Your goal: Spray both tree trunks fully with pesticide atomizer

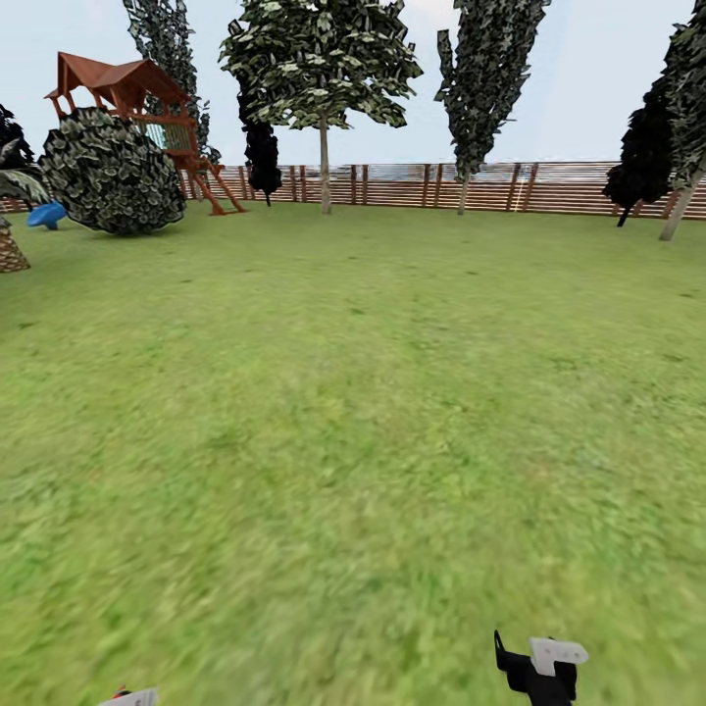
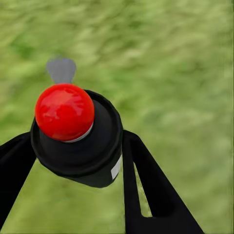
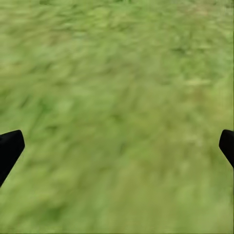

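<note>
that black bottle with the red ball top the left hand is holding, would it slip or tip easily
Probably stiff: the atomizer looks like a hard, smooth black cylinder, so it could slide between the left hand's fingers. The round red cap makes it look top-heavy, so it would likely tip on uneven grass.

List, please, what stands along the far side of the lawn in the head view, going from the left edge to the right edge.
Blue object → round bush → wooden play tower → leafy tree with a thin trunk → narrow tree before the fence → dark tree → leaning pale trunk.
</note>
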You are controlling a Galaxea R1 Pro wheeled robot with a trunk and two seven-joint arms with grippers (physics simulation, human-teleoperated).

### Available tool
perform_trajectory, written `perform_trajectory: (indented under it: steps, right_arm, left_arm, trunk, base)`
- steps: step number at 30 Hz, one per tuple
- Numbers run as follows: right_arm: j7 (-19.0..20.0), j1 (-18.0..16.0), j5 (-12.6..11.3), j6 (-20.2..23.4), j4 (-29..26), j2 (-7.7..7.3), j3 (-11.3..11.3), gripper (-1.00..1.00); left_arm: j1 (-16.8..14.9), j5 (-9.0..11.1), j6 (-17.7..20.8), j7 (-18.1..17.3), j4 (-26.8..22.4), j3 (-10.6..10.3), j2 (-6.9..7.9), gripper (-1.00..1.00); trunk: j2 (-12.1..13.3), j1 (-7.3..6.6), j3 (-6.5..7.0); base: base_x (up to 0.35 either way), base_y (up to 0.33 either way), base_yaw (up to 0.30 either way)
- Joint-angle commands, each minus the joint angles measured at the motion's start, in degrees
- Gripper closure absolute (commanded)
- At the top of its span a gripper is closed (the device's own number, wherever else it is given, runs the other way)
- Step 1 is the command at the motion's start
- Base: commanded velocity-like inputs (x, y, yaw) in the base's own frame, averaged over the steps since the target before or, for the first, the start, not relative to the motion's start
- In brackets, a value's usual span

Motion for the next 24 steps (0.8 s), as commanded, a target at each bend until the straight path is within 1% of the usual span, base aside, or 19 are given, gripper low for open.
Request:
perform_trajectory:
  steps: [1, 20, 24]
  right_arm:
    - [0.0, 0.0, 0.0, 0.0, 0.0, 0.00, 0.0, -1.00]
    - [0.0, 0.0, 0.0, 0.0, 0.0, 0.00, 0.0, -1.00]
    - [0.0, 0.0, 0.0, 0.1, 0.0, 0.00, 0.0, -1.00]
  left_arm:
    - [0.0, 0.0, 0.0, 0.0, 0.0, 0.0, 0.00, 1.00]
    - [0.0, 0.0, 0.1, 0.4, 0.0, 0.0, 0.06, 1.00]
    - [0.0, 0.0, 0.1, 0.4, 0.0, 0.0, 0.08, 1.00]
  trunk:
    - [0.0, 0.00, 0.00]
    - [0.0, 0.00, 0.00]
    - [0.0, 0.00, 0.00]
  base:
    - [0.337, 0.003, 0.000]
    - [0.337, 0.077, 0.000]
    - [0.338, 0.027, 0.000]
